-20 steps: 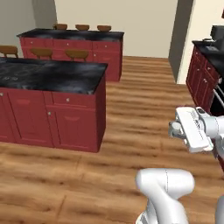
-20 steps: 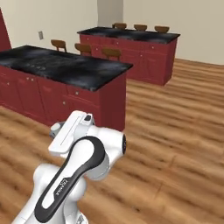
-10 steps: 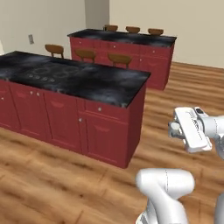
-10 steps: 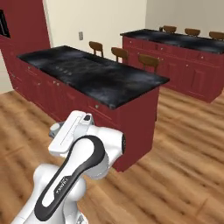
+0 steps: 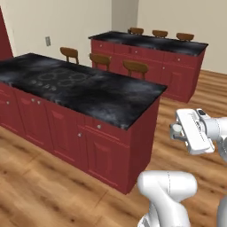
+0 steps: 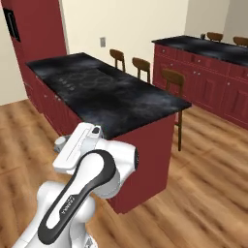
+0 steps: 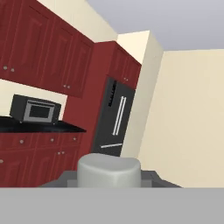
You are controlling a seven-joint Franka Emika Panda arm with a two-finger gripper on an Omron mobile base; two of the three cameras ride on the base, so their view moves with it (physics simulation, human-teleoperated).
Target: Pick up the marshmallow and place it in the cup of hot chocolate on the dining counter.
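The marshmallow (image 7: 109, 169), a white rounded lump, sits low in the hand view with my gripper (image 7: 109, 181) shut on it. From the base views the white hand hangs in mid-air over the wooden floor, and the marshmallow (image 5: 177, 129) shows as a small pale knob at its tip. The gripper (image 6: 61, 144) is beside the near black marbled counter (image 5: 111, 95), level with its top. A second black marbled counter (image 5: 150, 42) stands farther back. On it is a small dark thing (image 6: 202, 35), too small to tell if it is the cup.
The near counter carries a cooktop (image 5: 60, 80) and has wooden stools (image 5: 135, 66) along its far side. More stools (image 5: 159, 33) line the far counter. A dark fridge (image 7: 114, 120) and a microwave (image 7: 36, 109) stand among red cabinets. Wooden floor (image 5: 48, 186) lies around me.
The whole picture has shifted: the base has moved, so the near counter now stands closer and larger. The hand keeps its pose with the marshmallow still in its grip.
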